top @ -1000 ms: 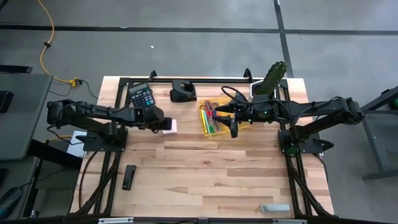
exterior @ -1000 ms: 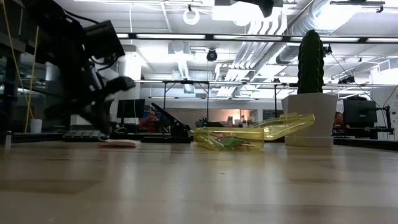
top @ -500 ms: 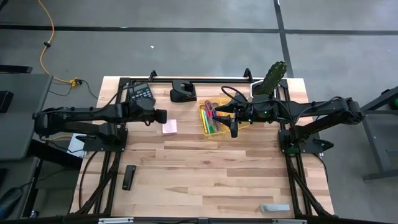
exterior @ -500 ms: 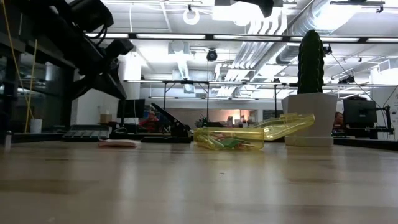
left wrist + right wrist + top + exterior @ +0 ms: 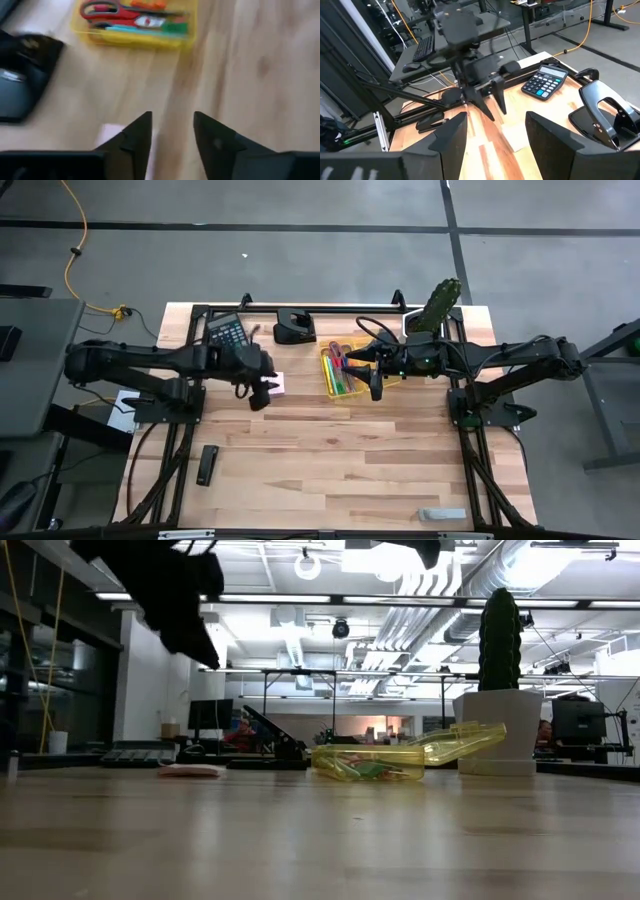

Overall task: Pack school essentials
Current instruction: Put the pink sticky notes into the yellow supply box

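Swinging back over the table since half a second earlier, the left gripper (image 5: 262,393) hung above the pale pink square pad (image 5: 273,383), its fingers (image 5: 137,135) apart with nothing between them. That pad lay flat on the wooden table (image 5: 330,460), left of centre in the high view, and in the left wrist view it showed as a pale patch (image 5: 111,134) beside one finger. To its right sat the yellow tray (image 5: 340,370), holding red-handled scissors (image 5: 112,12), a teal pencil (image 5: 132,30) and other small stationery. In the low view the tray (image 5: 370,760) rested at mid-frame with its clear lid tilted up. Over the tray's right edge waited the right gripper (image 5: 375,385), fingers spread wide and empty. A black calculator (image 5: 228,333) lay at the upper left of the table, a black hole punch (image 5: 295,327) beside it, and a potted cactus (image 5: 438,305) at the upper right. A flat black bar (image 5: 207,465) lay at the lower left.
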Robot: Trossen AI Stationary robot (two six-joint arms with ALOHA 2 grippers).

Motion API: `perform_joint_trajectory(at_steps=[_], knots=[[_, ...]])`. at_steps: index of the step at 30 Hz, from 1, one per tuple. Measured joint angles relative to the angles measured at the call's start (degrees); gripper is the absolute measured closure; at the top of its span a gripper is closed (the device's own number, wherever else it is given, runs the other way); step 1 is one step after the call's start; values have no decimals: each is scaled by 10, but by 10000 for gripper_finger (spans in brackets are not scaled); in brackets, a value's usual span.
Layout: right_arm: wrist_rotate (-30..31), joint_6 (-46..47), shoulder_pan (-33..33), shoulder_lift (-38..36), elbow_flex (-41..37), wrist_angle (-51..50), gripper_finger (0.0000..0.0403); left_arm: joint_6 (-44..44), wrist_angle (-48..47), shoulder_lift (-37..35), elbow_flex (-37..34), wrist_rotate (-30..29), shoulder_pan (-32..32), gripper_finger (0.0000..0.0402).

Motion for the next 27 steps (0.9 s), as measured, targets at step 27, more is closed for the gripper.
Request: perform_joint_trajectory(at_steps=[27], knots=[[1,11,0,0,0,-25,208,297,-83,238,4,-14,11,186]])
